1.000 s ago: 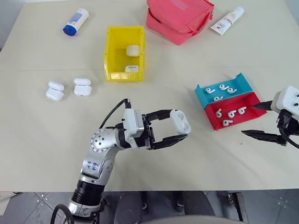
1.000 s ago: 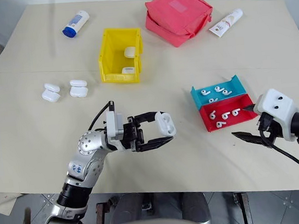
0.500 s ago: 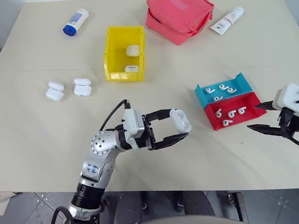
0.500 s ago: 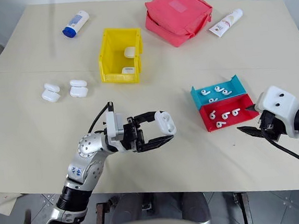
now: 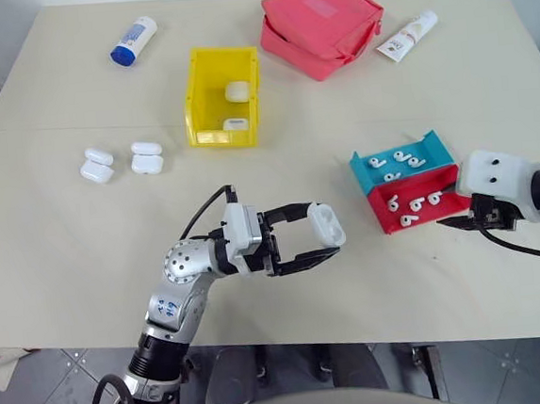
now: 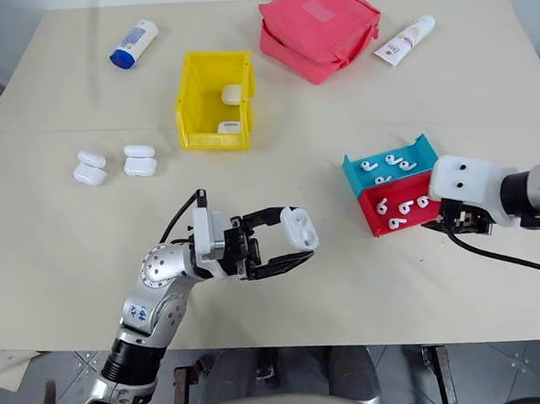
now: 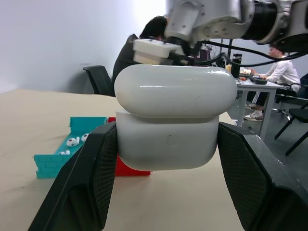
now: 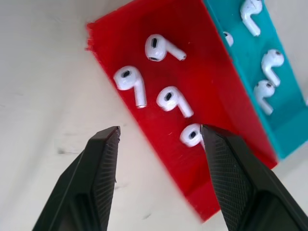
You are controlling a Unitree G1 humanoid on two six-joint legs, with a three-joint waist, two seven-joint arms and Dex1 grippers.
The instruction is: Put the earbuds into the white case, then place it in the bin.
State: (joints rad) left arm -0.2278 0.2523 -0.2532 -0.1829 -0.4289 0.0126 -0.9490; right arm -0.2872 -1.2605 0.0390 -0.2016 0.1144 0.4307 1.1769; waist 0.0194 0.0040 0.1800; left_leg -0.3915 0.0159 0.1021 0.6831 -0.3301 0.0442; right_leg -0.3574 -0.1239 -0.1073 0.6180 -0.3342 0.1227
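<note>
The left gripper (image 5: 322, 238) is clamped on the white case (image 5: 325, 223), holding it up off the table (image 5: 57, 249) between its two black fingers, lid open. Off to that gripper's right, the right gripper (image 8: 159, 139) hangs just above the red tray (image 5: 444, 213) with its fingers parted and nothing between them; one finger is over the bare table beside the tray, the other over the tray's edge. Four earbuds (image 8: 168, 98) lie loose in the red tray right ahead of those fingertips, and more sit in the teal tray (image 5: 407, 148) touching it on the far side. The bin (image 5: 207, 103) stands well beyond the left gripper, with two cases (image 5: 235, 92) inside.
</note>
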